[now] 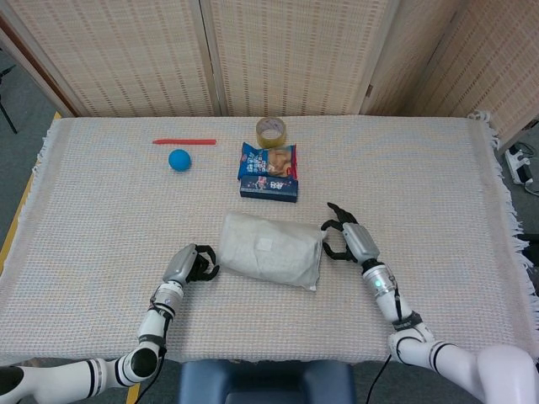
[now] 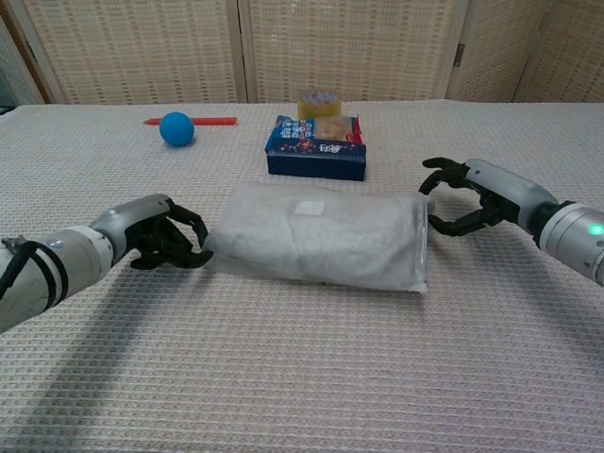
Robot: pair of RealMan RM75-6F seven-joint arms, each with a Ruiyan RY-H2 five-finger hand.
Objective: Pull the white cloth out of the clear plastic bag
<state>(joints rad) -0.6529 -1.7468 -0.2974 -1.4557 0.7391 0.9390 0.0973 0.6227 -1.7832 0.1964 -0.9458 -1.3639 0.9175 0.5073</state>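
Observation:
The clear plastic bag (image 1: 271, 250) (image 2: 316, 236) lies mid-table with the folded white cloth (image 2: 326, 241) filling it. A small white label shows on top. My left hand (image 1: 192, 265) (image 2: 165, 234) sits at the bag's left end, fingers curled, and its fingertips (image 2: 196, 253) only reach the bag's edge. My right hand (image 1: 345, 240) (image 2: 462, 193) is at the bag's right end. It is open, with fingers spread around the upper corner, and holds nothing. I cannot tell whether it touches the plastic.
Behind the bag stands a blue snack box (image 1: 267, 188) (image 2: 316, 148), with a tape roll (image 1: 271, 132) (image 2: 319, 102) beyond it. A blue ball (image 1: 179, 159) (image 2: 176, 128) and a red pen (image 1: 184, 141) (image 2: 212, 121) lie at the back left. The woven tablecloth (image 1: 438, 185) covers the table.

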